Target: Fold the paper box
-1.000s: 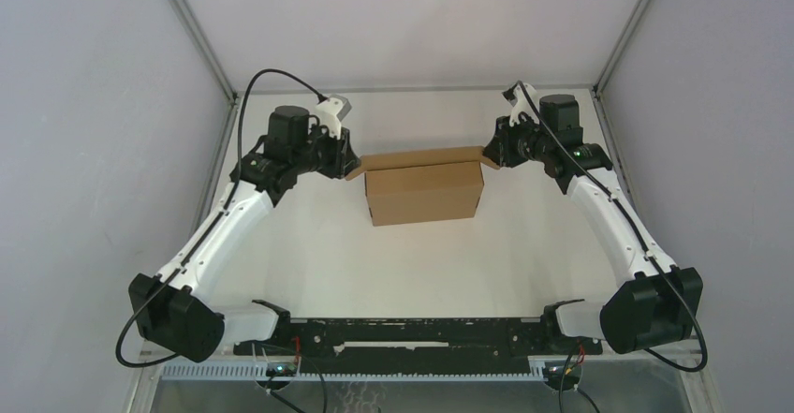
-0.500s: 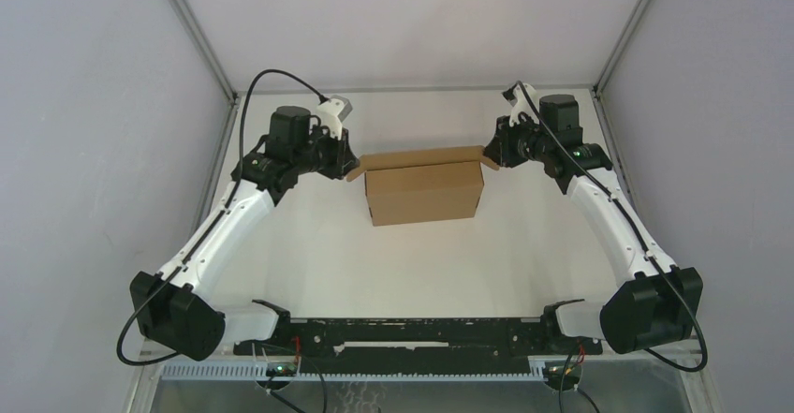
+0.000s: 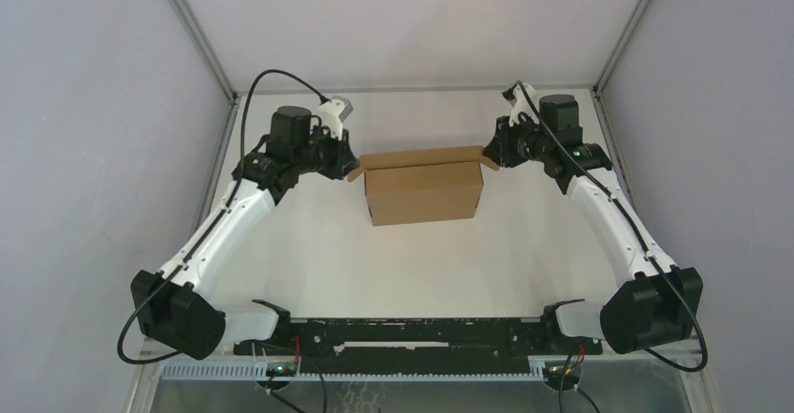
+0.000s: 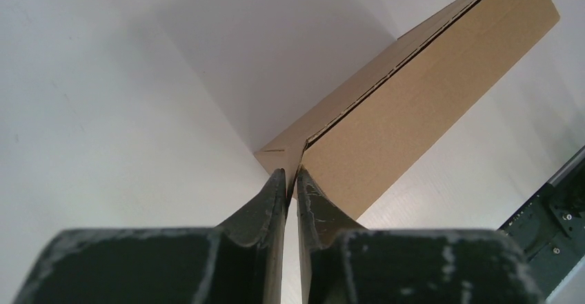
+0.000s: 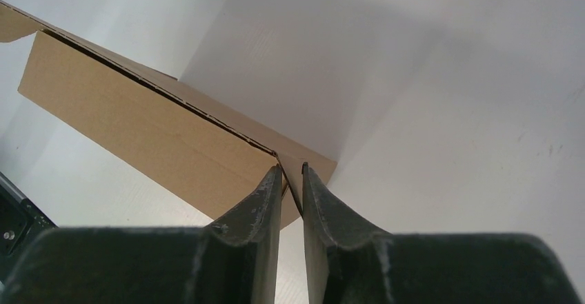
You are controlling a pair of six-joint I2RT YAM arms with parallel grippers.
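From above, we see the paper box (image 3: 423, 193) unmoved at the far middle of the desk (image 3: 412, 263), and the left arm barely shifted. The left wrist view shows the left end effector (image 4: 290, 174) clenched on its corner flap (image 4: 278, 156). The right wrist view shows the right end effector (image 5: 291, 171) closing on the opposite flap (image 5: 303, 158).

Left end effector (image 3: 350, 168) and right end effector (image 3: 490, 156) flank the paper box (image 3: 423, 193)

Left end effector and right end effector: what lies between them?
The paper box fills that stretch in the top external view; the wrist views show the left end effector pinching a corner flap and the right end effector closing on another.
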